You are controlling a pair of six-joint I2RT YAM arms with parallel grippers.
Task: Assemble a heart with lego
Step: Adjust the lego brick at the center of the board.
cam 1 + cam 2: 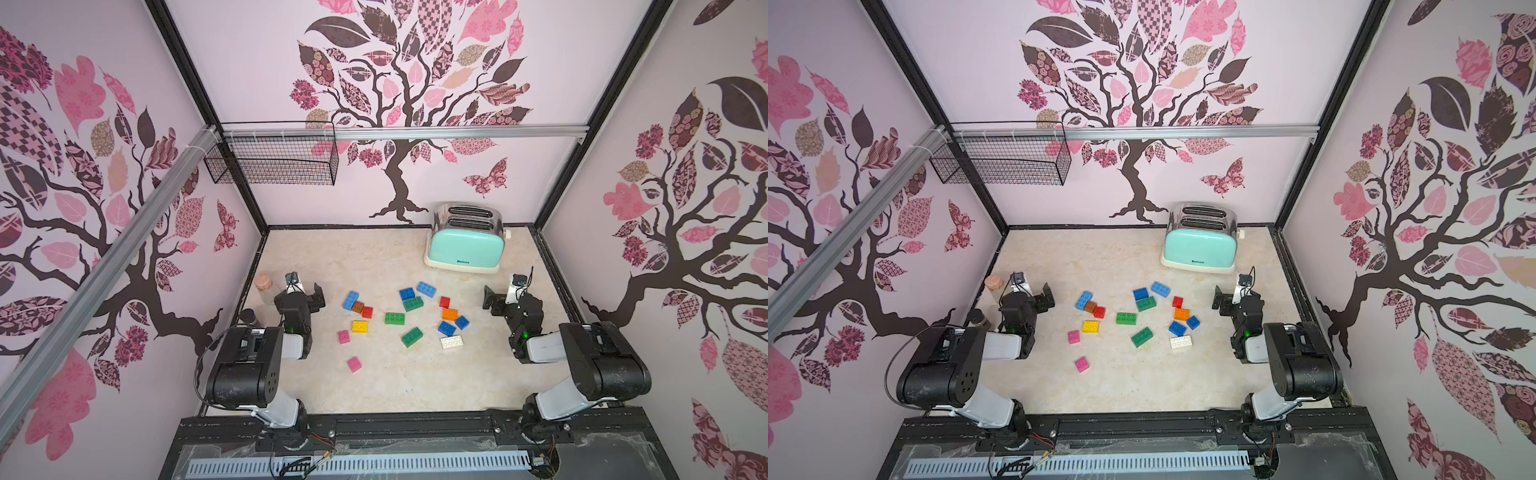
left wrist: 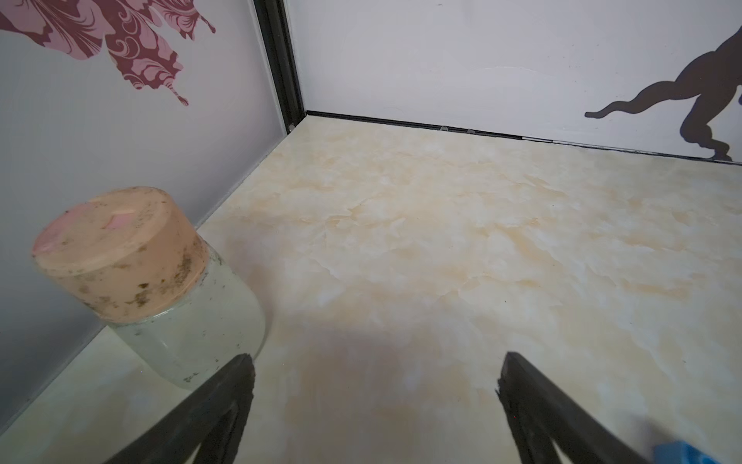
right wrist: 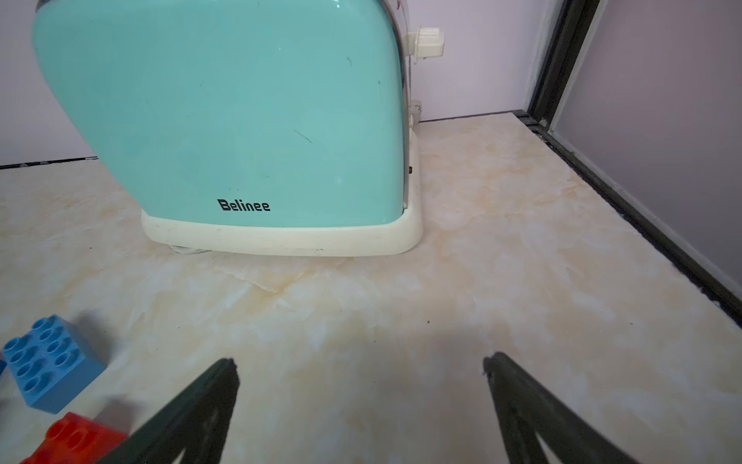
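— Which step are you on here?

— The very start, by my reading. Your bricks [image 1: 394,318] lie scattered across the middle of the table [image 1: 374,386], and none of them are joined into anything like a heart. A light blue brick [image 1: 350,300], a brown brick [image 1: 358,307] and a red brick [image 1: 367,312] seem to sit touching. Most of the others lie apart.

— And your grippers?

— Your left gripper [image 2: 377,361] is spread wide with nothing in it, and it hangs beside the corked jar [image 2: 160,289], off the edge of the pile. Your right gripper [image 3: 360,361] is just as wide and empty, and it faces the toaster [image 3: 225,120].

— So what does the next move ask of you?

— Choose a first brick, I'd say one lying clear of its neighbours. Bring one arm over it and lower the jaws to straddle its narrow sides before you close. Keep your other arm free to steady the build.
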